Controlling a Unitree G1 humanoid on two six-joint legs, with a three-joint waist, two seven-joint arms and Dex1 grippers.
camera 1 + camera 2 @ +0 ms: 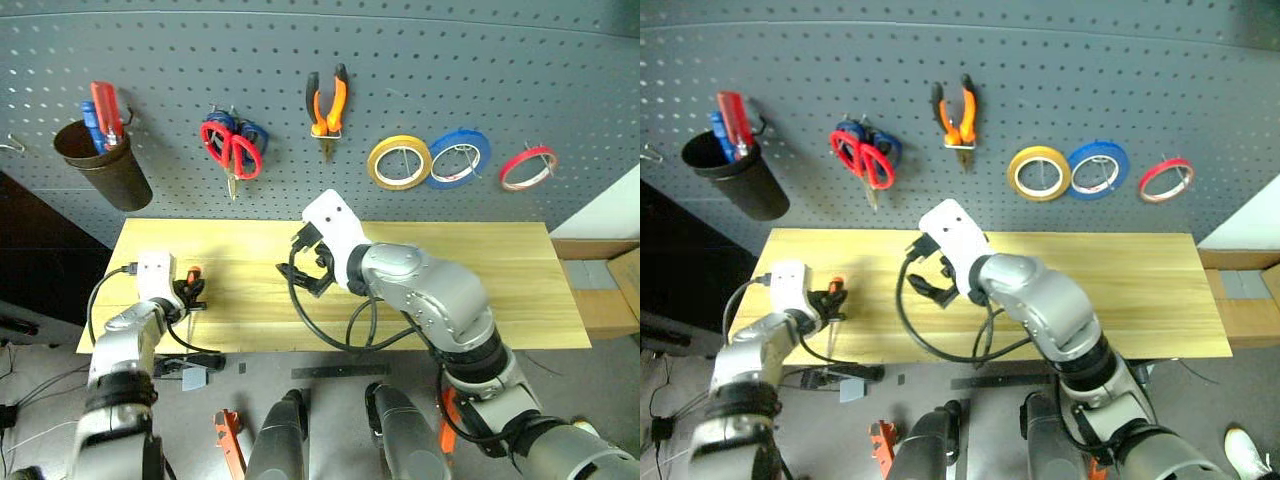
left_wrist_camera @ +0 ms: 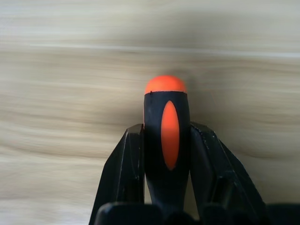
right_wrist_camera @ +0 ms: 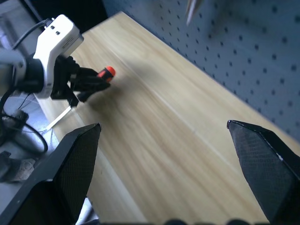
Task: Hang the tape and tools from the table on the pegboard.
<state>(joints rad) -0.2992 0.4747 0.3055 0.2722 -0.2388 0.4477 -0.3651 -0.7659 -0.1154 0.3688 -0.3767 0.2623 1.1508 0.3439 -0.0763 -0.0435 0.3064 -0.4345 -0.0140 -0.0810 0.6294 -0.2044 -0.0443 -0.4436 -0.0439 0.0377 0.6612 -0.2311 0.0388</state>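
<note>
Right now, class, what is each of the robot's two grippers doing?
Left gripper: closed on the slim orange-and-black-handled screwdriver.
Right gripper: open, holding nothing.

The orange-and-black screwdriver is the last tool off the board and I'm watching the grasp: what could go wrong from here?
1. The left gripper clamps the slim orange-and-black screwdriver on its rounded handle; it could twist or slip.
2. Its thin shaft juts past the yellowish wooden table edge and may catch.
3. The open right gripper hovers mid-table, possibly in the way.

Both head eyes look down over the desk (image 1: 480,270) at the pegboard (image 1: 400,70); wrist cameras sit close above the desk.
</note>
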